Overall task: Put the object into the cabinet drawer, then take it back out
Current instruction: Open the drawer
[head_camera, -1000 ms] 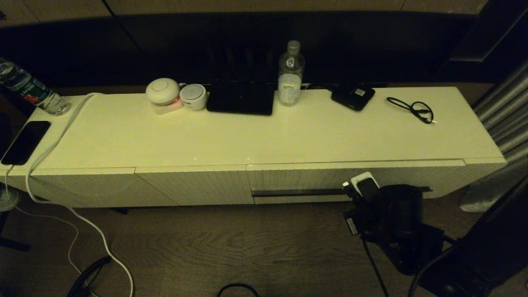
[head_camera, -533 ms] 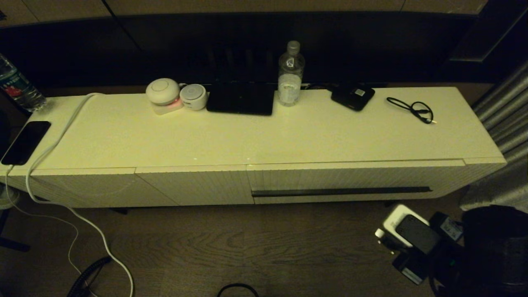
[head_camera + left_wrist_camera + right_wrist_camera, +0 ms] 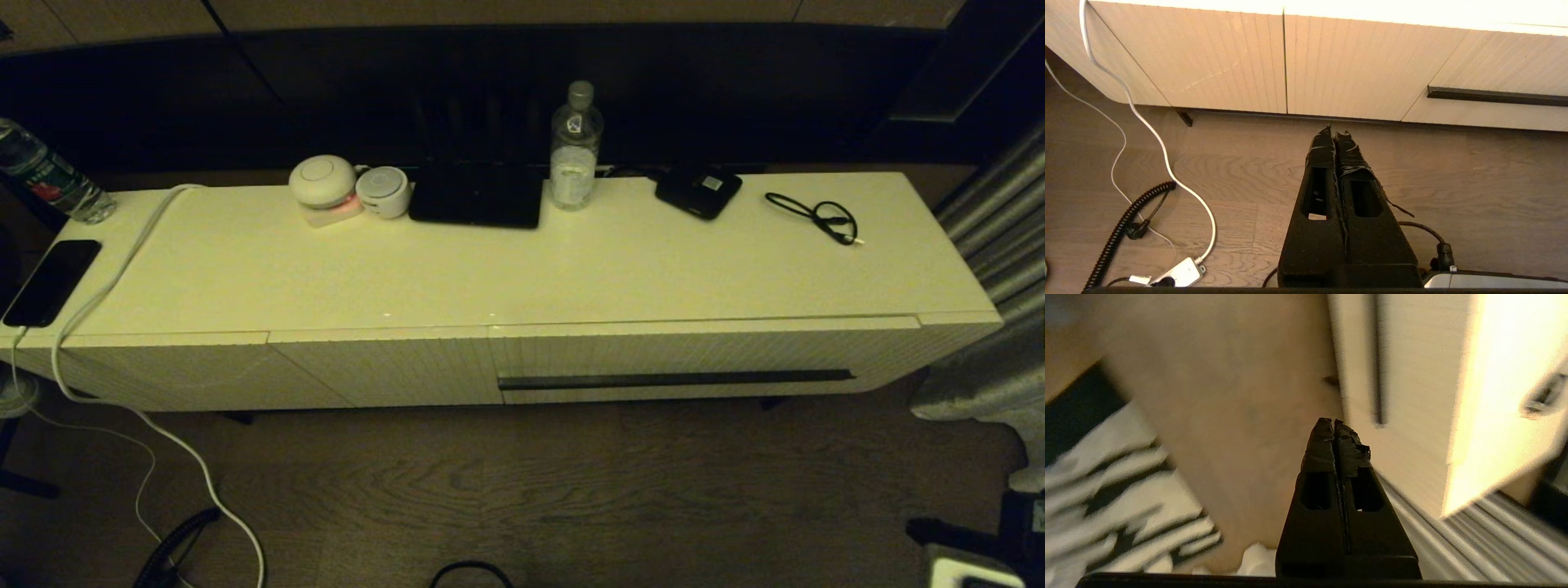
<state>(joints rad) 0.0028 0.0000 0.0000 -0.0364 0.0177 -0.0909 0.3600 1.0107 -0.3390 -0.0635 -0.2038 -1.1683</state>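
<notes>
The black object (image 3: 476,196) lies at the back of the cabinet top, between two round white devices and a water bottle. The cabinet drawer (image 3: 678,353) is closed, its dark handle slot (image 3: 676,379) running along the ribbed front. My right gripper (image 3: 1334,422) is shut and empty, over the floor off the drawer's right end. Only a bit of that arm (image 3: 971,555) shows in the head view's bottom right corner. My left gripper (image 3: 1336,132) is shut and empty, above the floor before the ribbed panels; the handle slot (image 3: 1494,96) shows beside it.
On the top stand a water bottle (image 3: 575,147), a small black box (image 3: 699,192), a looped cable (image 3: 820,216), round white devices (image 3: 322,181), a phone (image 3: 51,280) and a second bottle (image 3: 49,175). A white cord (image 3: 204,482) trails over the floor. A curtain (image 3: 1004,220) hangs at the right.
My right arm has pulled away from the drawer's handle slot, back and to the right, almost out of the head view. The drawer stays closed. The far-left bottle shifted slightly.
</notes>
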